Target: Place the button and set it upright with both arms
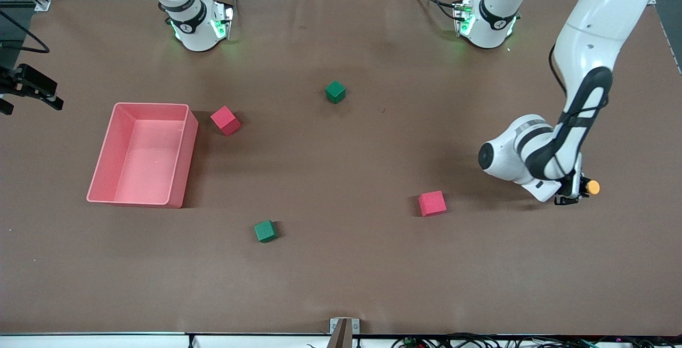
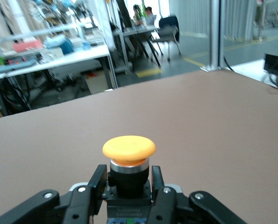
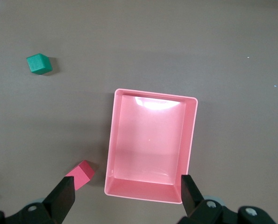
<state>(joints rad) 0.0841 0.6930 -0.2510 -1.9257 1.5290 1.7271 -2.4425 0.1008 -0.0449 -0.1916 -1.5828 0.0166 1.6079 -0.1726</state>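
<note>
Orange cap of the button (image 2: 129, 148) points sideways, away from the left claw (image 1: 571, 194), which grips its dark body low over the bench (image 1: 341, 273) at the left arm's end. Right claw (image 3: 127, 196) hangs spread above the pink bin (image 3: 191, 135), well apart.

no legible text in any view, faint pale print on the button (image 2: 129, 161) body's dark label between the left gripper (image 2: 127, 193) fingers, too blurred to read, small round marks on both arm bases, unreadable
</note>
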